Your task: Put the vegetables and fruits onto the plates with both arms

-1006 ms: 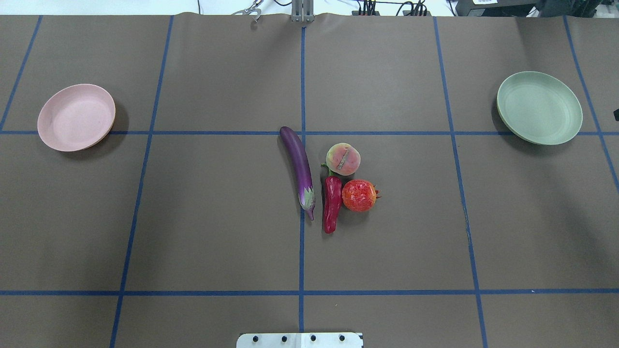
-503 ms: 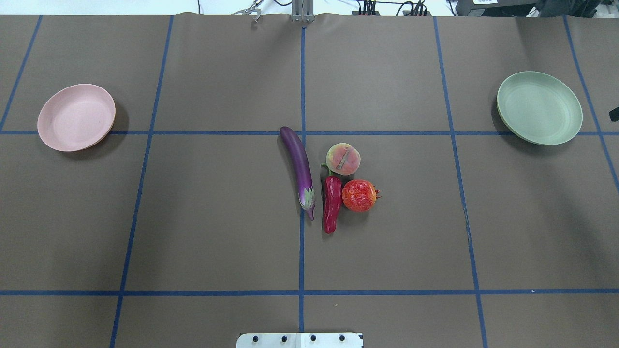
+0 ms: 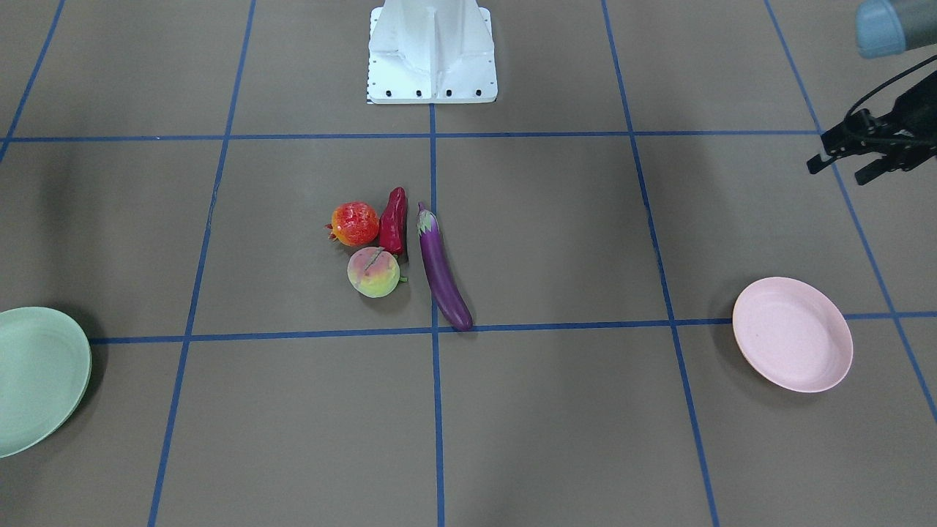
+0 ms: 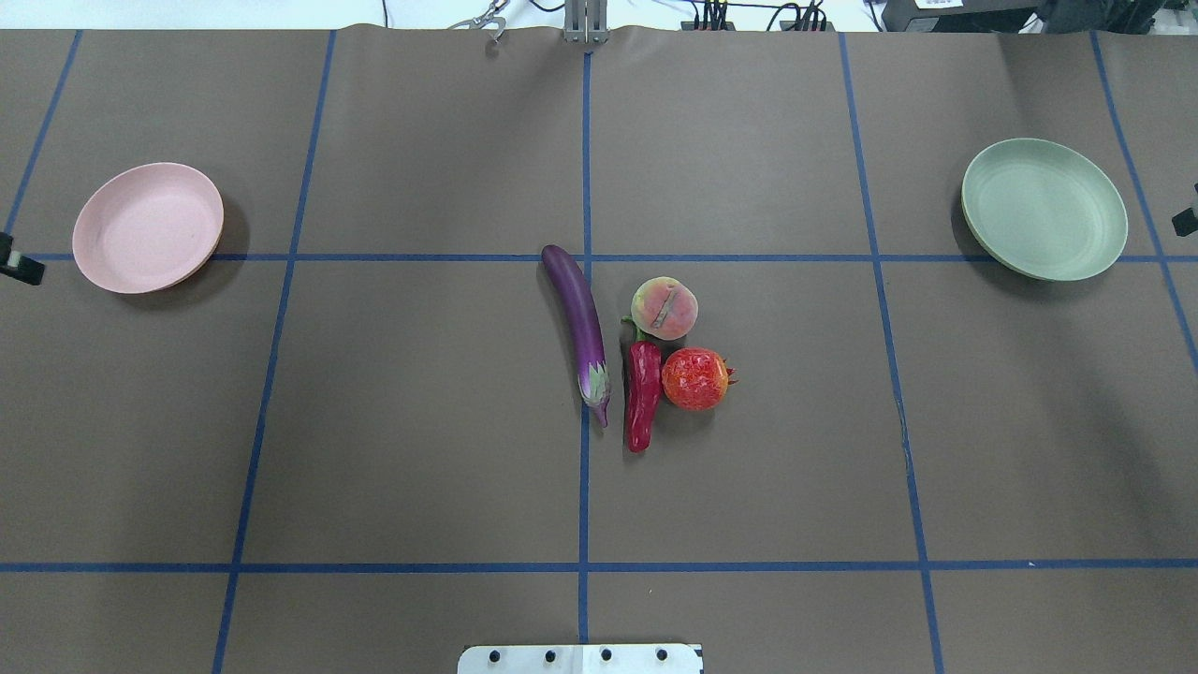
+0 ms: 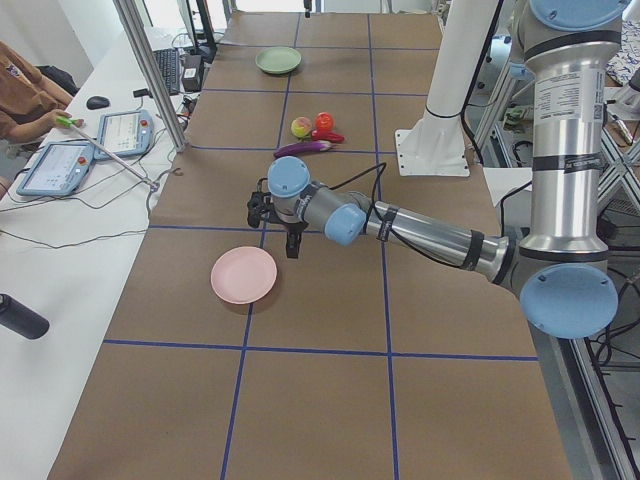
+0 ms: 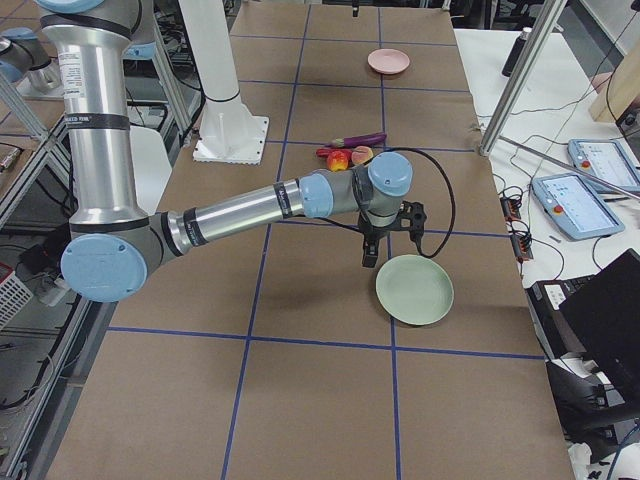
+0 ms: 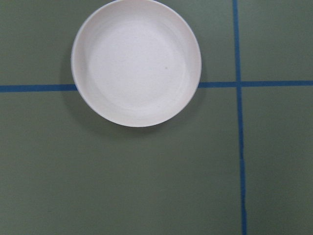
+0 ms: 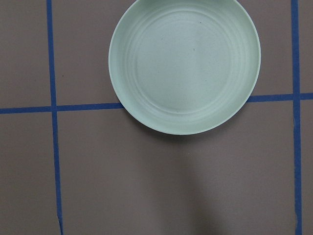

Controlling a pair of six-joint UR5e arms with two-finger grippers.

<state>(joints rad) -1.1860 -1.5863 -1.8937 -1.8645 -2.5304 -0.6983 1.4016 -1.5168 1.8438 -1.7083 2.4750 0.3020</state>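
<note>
Overhead exterior view puts the four pieces of produce in a tight cluster at the middle of the brown surface (image 4: 421,421), which is crossed by blue tape lines (image 4: 281,257). The purple eggplant (image 4: 578,328) lies along the centre line, its pale cap end toward the robot. Just beside it on the robot's right lies the red chili pepper (image 4: 642,393), roughly parallel to it, with its green stem pointing away from the robot. The pomegranate (image 4: 695,378) touches the chili's right flank, and the peach (image 4: 664,307) sits just beyond the chili's stem. All four rest on the surface, well apart from both plates. The pink plate (image 4: 148,227) is far out on the robot's left and the mint green plate (image 4: 1044,208) far out on its right, each lying over a blue line. The left gripper (image 3: 834,172) hovers above the surface near the pink plate, its fingers (image 3: 814,165) spread apart with nothing between them. The right gripper (image 4: 1186,222) hangs close beside the mint green plate; its fingers are apart. Each wrist camera looks straight down on its own plate. The white pedestal base (image 3: 432,51) stands at the robot's edge.
</note>
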